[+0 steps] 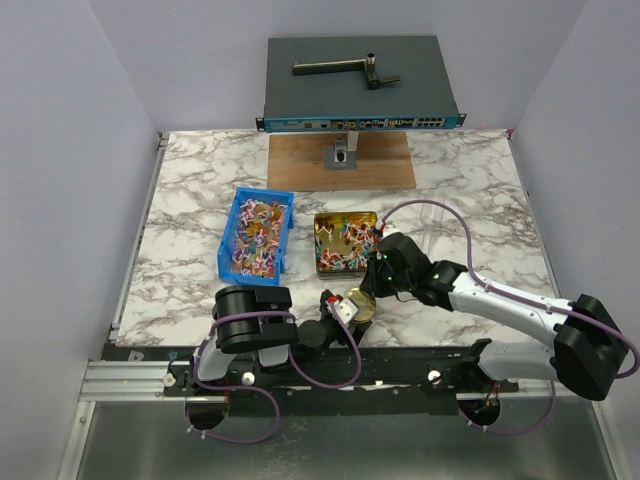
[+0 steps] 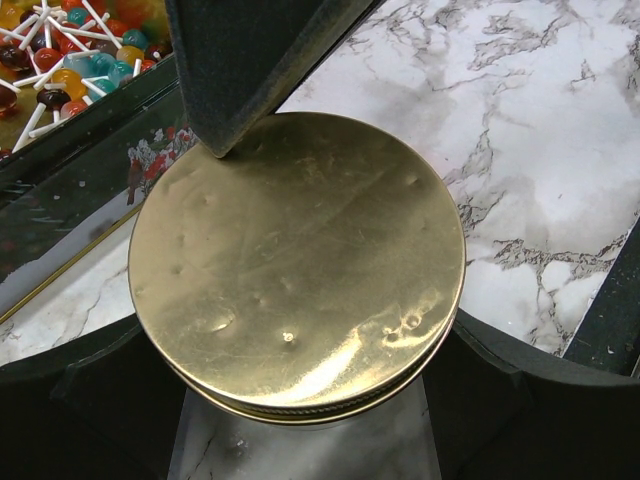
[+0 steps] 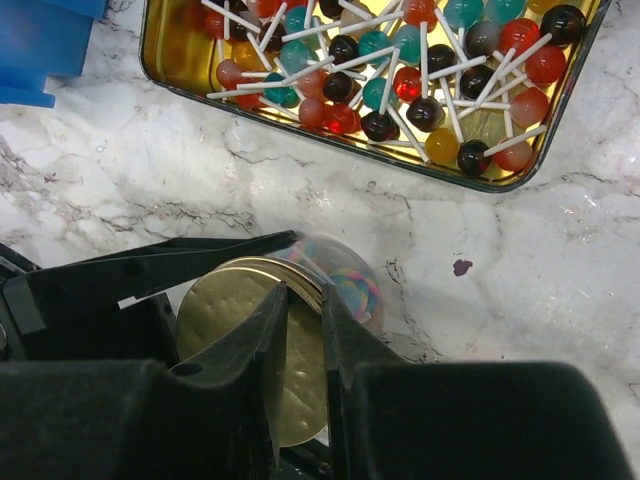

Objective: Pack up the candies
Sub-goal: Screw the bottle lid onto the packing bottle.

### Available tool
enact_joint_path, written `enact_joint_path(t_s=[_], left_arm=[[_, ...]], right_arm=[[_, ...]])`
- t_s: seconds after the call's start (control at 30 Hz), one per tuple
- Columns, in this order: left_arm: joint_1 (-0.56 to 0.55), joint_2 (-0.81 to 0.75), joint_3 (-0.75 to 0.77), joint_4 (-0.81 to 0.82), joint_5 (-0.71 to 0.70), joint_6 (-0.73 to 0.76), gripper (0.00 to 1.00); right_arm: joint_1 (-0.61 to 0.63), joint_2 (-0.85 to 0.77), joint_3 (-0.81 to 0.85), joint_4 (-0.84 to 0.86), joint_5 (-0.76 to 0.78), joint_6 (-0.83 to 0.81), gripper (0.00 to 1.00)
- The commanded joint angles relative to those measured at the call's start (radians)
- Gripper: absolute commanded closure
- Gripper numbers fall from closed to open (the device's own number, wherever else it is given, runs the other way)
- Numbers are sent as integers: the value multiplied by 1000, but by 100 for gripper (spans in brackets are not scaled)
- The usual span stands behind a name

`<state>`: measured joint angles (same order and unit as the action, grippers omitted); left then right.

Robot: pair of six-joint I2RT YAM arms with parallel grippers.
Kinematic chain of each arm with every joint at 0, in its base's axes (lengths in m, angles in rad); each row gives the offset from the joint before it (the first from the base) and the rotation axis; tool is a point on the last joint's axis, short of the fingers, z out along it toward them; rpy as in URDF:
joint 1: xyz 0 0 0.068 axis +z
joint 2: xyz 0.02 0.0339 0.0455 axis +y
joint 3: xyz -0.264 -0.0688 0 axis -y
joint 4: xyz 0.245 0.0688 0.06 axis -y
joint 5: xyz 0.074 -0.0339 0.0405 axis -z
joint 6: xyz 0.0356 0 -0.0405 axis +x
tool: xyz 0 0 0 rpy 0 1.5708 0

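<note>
Gold tin (image 1: 316, 245), top view: candies (image 1: 345, 243) are lying heaped inside it, and more are filling the blue bin (image 1: 226, 250) just left of the tin. On the tin's near side, the left gripper (image 1: 345, 308) and right gripper (image 1: 372, 282) are meeting over a jar (image 1: 358, 303). The jaws are too small to read here.

Left wrist: the gold lid (image 2: 300, 265) is filling the frame, with both left fingers (image 2: 90, 400) pressing its flanks, so the claw is clamping wide around the jar. One right finger (image 2: 240, 70) is resting on the rim on the tin side. The jar body is hiding beneath the lid.

Right wrist: the candies are showing as lollipops (image 3: 400, 80), round heads on thin white sticks, crossing and tangling. The right jaws are pinching narrowly on the lid's rim. The clear jar wall is peeking out beyond, toward the tin, with a swirled sweet inside. The lollipops are likely light, hard and slick. The sticks are probably snagging neighbours, so taking one stick at the heap's edge looks safest. How full the jar is, cannot tell.
</note>
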<state>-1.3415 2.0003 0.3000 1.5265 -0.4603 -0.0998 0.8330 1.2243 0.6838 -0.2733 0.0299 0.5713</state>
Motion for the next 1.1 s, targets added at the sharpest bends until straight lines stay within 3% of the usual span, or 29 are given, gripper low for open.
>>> enact_joint_path(t_s=[0.0,0.37,0.6,0.8,1.07], left_arm=[[9,57,-18,71,26,-40,19],[9,58,-17,70,5,-43,17],[9,59,-16,70,2,-43,16],[9,59,-17,70,2,-43,16],[10,58,-21,70,5,-44,16]], right_arm=[[5,-21,-68,-64,-91,18,83],[12,-188,-138,-203,-136,124,86],[109,-250,-176,-216,-148,248,88],[231,-270,-98,-273,-51,306,86],[236,-252,79,-390,183,250,77]])
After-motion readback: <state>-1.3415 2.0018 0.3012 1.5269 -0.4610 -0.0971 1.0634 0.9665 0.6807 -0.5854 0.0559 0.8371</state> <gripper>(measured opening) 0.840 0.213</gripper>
